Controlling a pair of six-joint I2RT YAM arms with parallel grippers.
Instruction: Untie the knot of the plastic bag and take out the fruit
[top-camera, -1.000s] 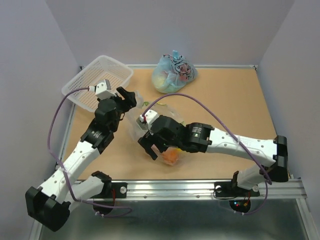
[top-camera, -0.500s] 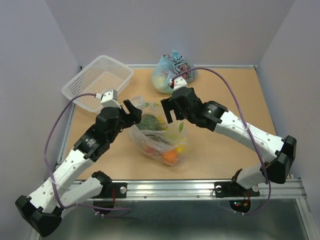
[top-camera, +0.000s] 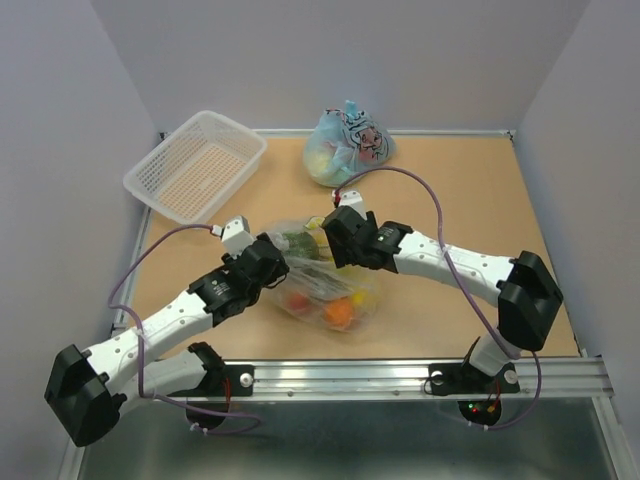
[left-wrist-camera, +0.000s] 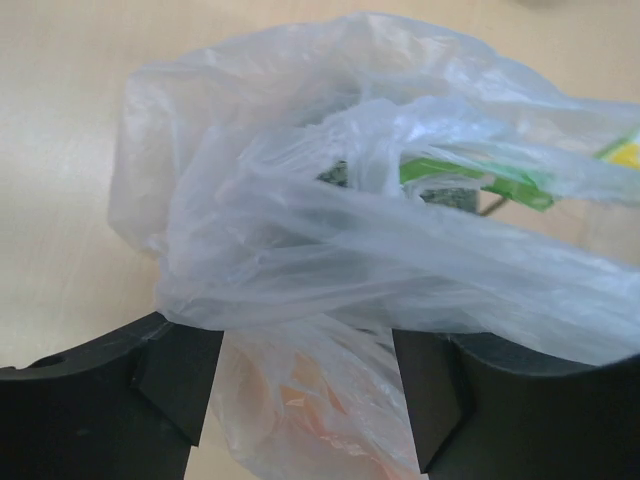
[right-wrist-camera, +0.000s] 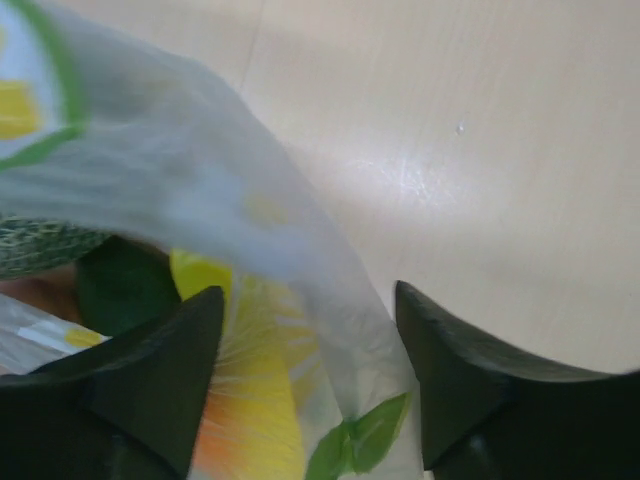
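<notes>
The see-through plastic bag (top-camera: 322, 282) lies on the table with fruit inside: a green melon (top-camera: 297, 243), an orange (top-camera: 340, 313) and a pink-orange piece (top-camera: 297, 300). My left gripper (top-camera: 280, 264) is at the bag's left end. In the left wrist view the left gripper (left-wrist-camera: 305, 400) is open, with bunched plastic (left-wrist-camera: 350, 230) and a pink-orange fruit (left-wrist-camera: 300, 410) between its fingers. My right gripper (top-camera: 338, 255) is at the bag's upper right. In the right wrist view the right gripper (right-wrist-camera: 310, 380) is open around a fold of plastic, beside the melon (right-wrist-camera: 40, 245) and a yellow fruit (right-wrist-camera: 250, 400).
A light-blue cartoon-print bag (top-camera: 347, 147) sits at the back middle. A white mesh basket (top-camera: 195, 165) stands at the back left. Purple cables loop over both arms. Walls close the table on three sides.
Both arms have come down onto the bag. The left gripper moved right and lower to its left end. The right gripper swung from the near side up and over to its top right.
</notes>
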